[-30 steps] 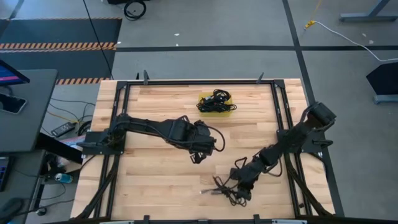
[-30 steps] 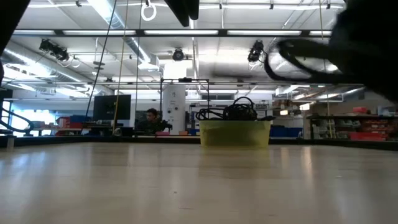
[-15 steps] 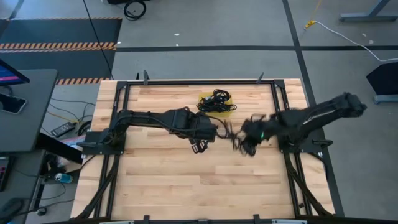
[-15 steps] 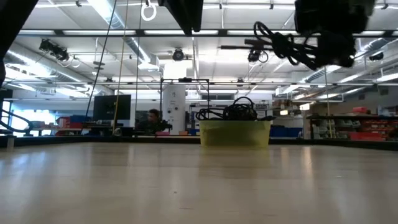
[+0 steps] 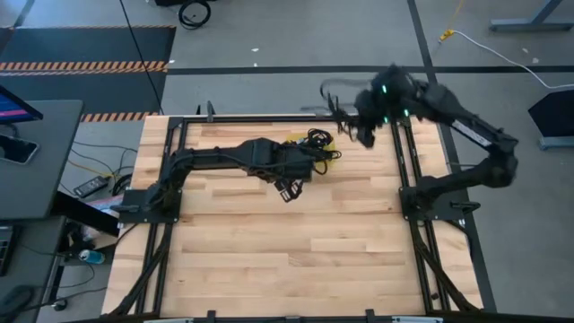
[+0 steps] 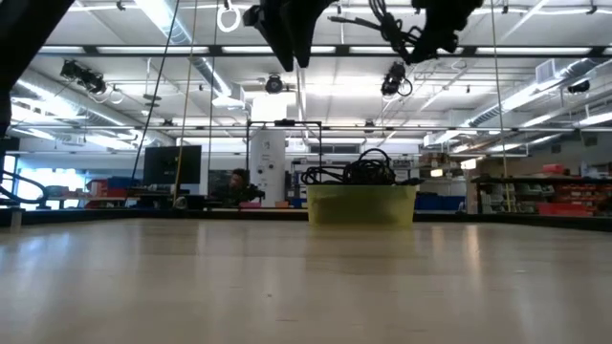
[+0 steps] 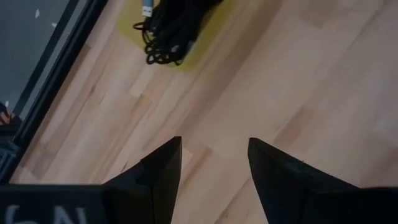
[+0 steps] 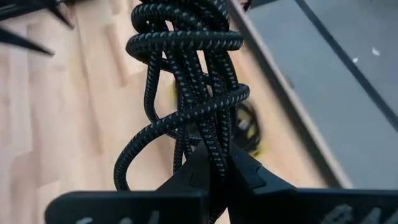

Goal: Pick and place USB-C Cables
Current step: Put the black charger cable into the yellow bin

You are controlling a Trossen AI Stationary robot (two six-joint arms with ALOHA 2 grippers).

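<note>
A yellow tray (image 5: 297, 140) sits near the table's far edge with a heap of black cables (image 5: 309, 147) in it; the low view shows them piled above its wall (image 6: 361, 204). My right gripper (image 5: 357, 118) is raised high over the far edge, just right of the tray, shut on a bundle of black braided cable (image 5: 334, 97). My left gripper (image 5: 289, 187) hovers open just near-left of the tray; its wrist view shows the spread fingers (image 7: 158, 177) over bare wood, with the tray's cables (image 7: 174, 28) ahead. My right gripper (image 8: 217, 171) pinches several strands of the coiled bundle (image 8: 211, 146) between its two fingers. The rest of the coil (image 8: 186, 74) stands out beyond the fingertips. The bundle is lifted clear of the table, with loose loops sticking out toward the table's left (image 5: 328, 90).
A black metal frame (image 5: 269, 117) runs along the far edge and down both sides of the wooden table. The wood on the near half (image 5: 287, 260) is bare. Beyond the table, the low view shows a workshop with a person (image 6: 231, 182) far off.
My right gripper, shut on the bundle, has carried it from the table's near right part up and toward the far edge, swinging past the middle to stand high beside the tray. The bundle went from the wood to lifted clear. My left gripper has moved toward the far edge, nearer the tray.
</note>
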